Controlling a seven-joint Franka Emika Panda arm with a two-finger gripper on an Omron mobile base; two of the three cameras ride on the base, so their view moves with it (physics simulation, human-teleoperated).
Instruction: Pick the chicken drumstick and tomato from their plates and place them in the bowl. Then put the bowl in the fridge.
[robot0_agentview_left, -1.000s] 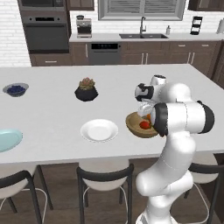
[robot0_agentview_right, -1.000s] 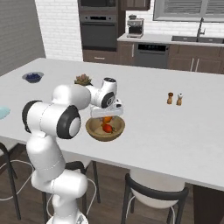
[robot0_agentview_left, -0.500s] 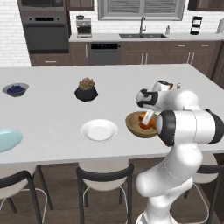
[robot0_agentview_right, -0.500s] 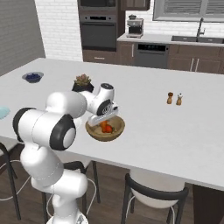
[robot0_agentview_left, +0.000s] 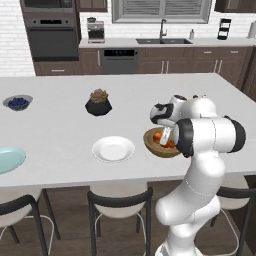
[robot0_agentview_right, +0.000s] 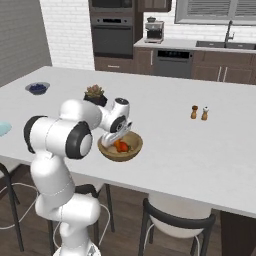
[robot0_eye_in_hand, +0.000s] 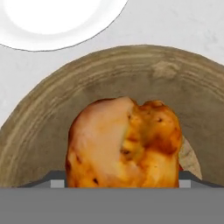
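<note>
The claw (robot0_agentview_left: 165, 135) hangs directly over the wooden bowl (robot0_agentview_left: 152, 144), pointed down into it. Its fingers stand about the drumstick's width apart: in the hand view their pads show at both sides of the meat.

Drumstick: golden-orange skin, roasted, with a paler smooth patch on one side and darker mottled browning on the other. The plump end faces the hand camera; the narrow bone end is not seen. It lies inside the bowl, just beneath the claw.

Tomato (robot0_agentview_right: 123, 147): a small red shape in the bowl beside the orange meat, under the claw. Its stem spot is too small to make out.

Bowl: round, shallow, light brown, with visible grain rings on its inner wall (robot0_eye_in_hand: 39, 127). It rests on the white counter (robot0_agentview_right: 200, 150) near the front edge, below the claw.

White plate (robot0_agentview_left: 113, 149): round, raised rim, bare, just beside the bowl on the side away from the arm's body in the left base view. Its rim also shows past the bowl in the hand view (robot0_eye_in_hand: 52, 26).

Pale blue plate (robot0_agentview_left: 7, 159): well apart from the claw, beyond the white plate, at the counter's far end.
</note>
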